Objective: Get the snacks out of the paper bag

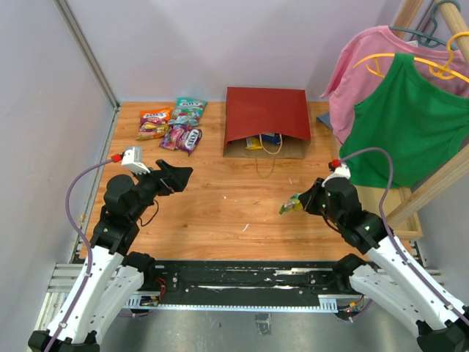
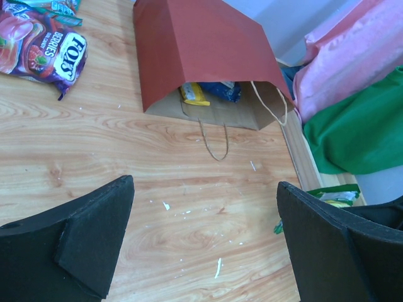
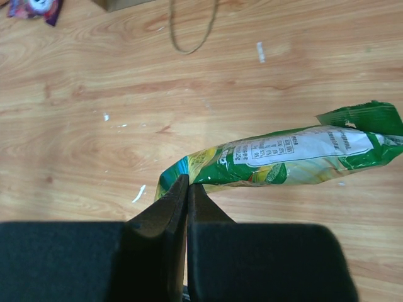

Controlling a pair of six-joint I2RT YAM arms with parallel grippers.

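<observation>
The right end effector (image 3: 187, 184) pinches the green packet (image 3: 283, 156) by one corner; the left end effector (image 2: 203, 185) stands open, empty. Better carry it low to the pile (image 1: 173, 125).

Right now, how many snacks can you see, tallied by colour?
orange packet: 1
teal packet: 1
purple packet: 1
green packet: 1, pinched in the right gripper
yellow wrapper: 1, inside the paper bag
blue bag: 1, inside the paper bag
Total: 6
</observation>
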